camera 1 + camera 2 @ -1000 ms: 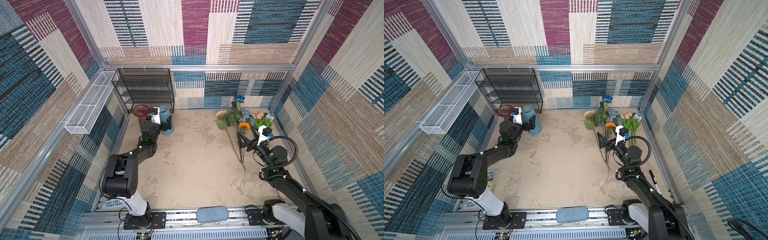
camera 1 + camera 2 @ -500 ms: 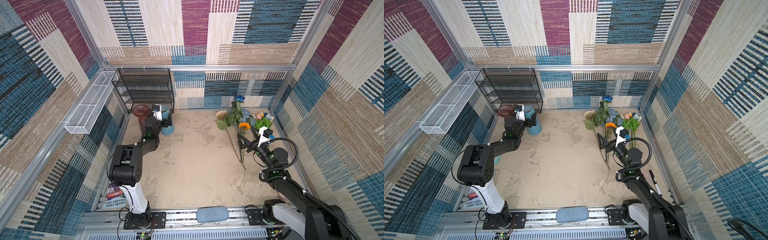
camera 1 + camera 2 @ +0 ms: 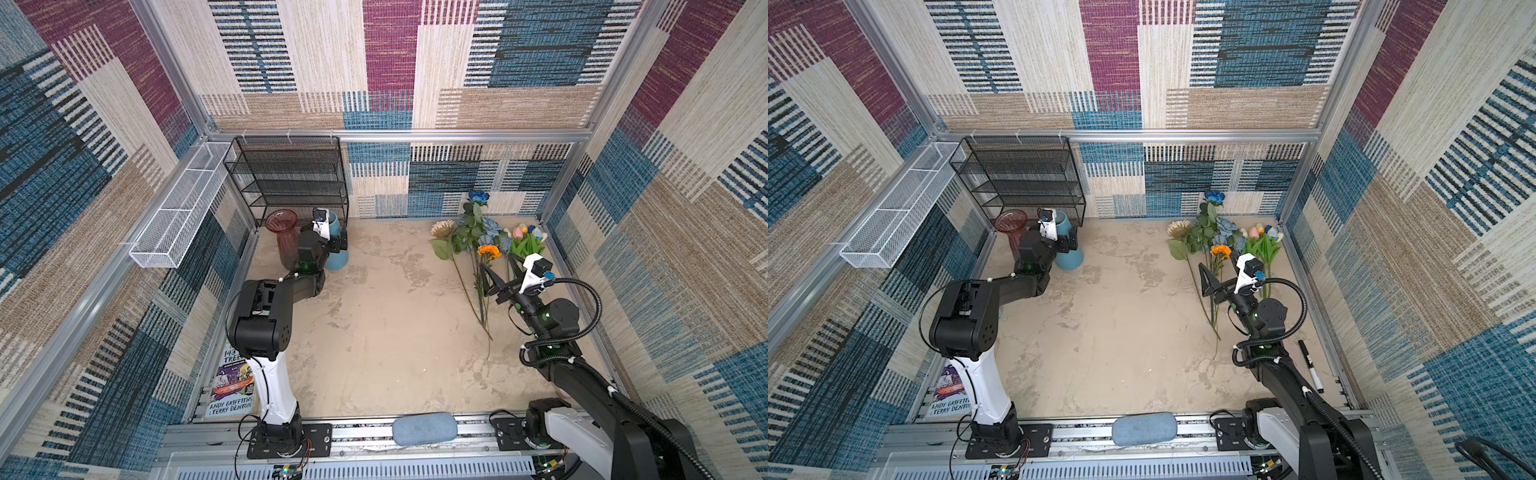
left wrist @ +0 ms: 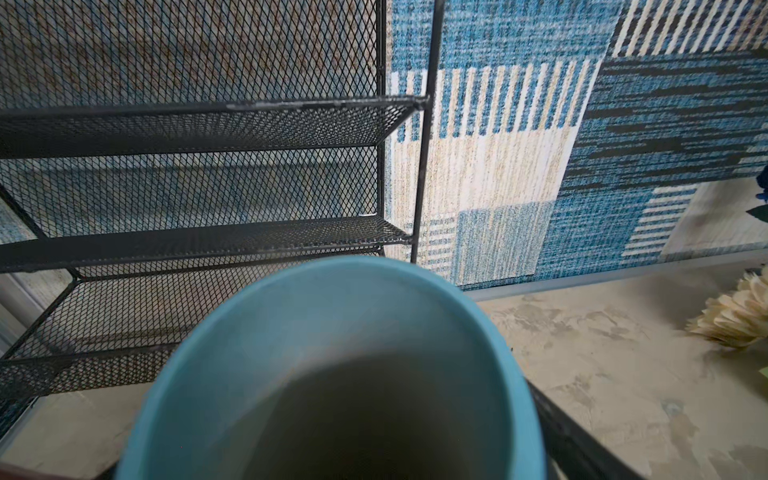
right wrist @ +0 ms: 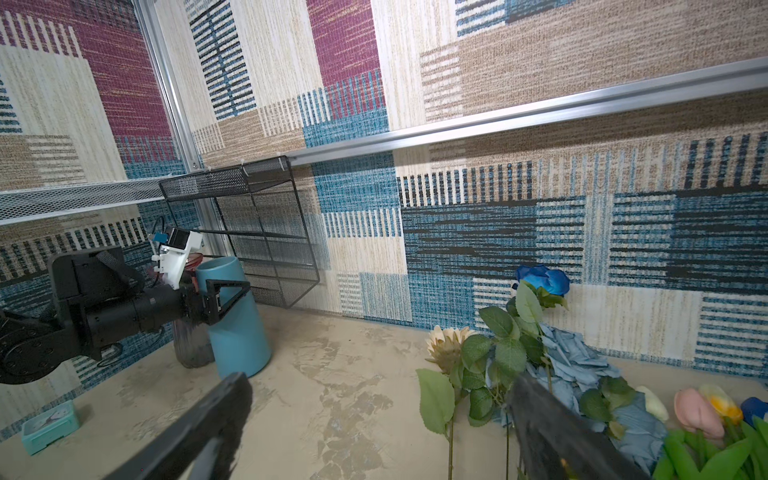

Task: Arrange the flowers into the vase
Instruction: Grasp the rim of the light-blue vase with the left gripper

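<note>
The flowers lie in a heap at the back right of the floor: cream sunflower (image 3: 442, 228) (image 5: 446, 340), deep-blue rose (image 3: 478, 196) (image 5: 540, 279), dusty-blue roses (image 3: 492, 226), orange bloom (image 3: 489, 250) and short tulips (image 3: 527, 232) (image 5: 698, 411). My right gripper (image 3: 500, 272) (image 5: 380, 390) hovers open over their stems with nothing between its fingers. A blue vase (image 3: 337, 257) (image 4: 291, 332) stands upright at the back left. My left gripper (image 3: 334, 240) is open, its jaws set either side of the vase's top; one finger (image 5: 226, 291) shows beside the wall of the vase.
A maroon glass vase (image 3: 284, 237) stands right beside the blue one. Behind them are a black mesh shelf (image 3: 291, 178) and a white wire basket (image 3: 183, 212) on the left wall. A book (image 3: 232, 382), a marker (image 3: 1310, 365) and a teal box (image 5: 50, 426) lie near the edges.
My left arm's elbow has swung up and toward the back, while its gripper has stayed at the blue vase and lowered, still open, around its top. The right arm has barely moved.
</note>
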Tool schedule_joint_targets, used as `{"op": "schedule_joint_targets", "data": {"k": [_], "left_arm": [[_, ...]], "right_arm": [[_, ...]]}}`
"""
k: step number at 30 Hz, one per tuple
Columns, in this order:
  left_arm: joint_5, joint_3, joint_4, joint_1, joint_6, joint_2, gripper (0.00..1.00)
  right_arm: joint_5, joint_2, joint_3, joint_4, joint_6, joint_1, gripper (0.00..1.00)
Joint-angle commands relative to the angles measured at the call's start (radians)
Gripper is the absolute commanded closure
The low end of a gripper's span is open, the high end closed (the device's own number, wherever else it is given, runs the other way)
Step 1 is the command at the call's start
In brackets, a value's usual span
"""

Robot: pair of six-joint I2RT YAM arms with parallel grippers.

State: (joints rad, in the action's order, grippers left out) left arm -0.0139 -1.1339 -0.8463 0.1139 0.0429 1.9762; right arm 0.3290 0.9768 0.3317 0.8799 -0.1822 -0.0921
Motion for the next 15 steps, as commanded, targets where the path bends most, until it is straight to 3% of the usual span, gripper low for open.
{"op": "schedule_joint_targets", "data": {"k": [1,15], "left_arm": [[0.022,-0.021,-0.055,0.000,0.028,0.019,0.03],[0.033,-0.052,-0.063,0.003,0.022,0.067,0.15]], "right_arm": [[-0.021,-0.007,-0.005,0.008,0.000,-0.002,0.00],[-0.030,-0.013,-0.005,-0.002,0.006,-0.001,0.00]]}}
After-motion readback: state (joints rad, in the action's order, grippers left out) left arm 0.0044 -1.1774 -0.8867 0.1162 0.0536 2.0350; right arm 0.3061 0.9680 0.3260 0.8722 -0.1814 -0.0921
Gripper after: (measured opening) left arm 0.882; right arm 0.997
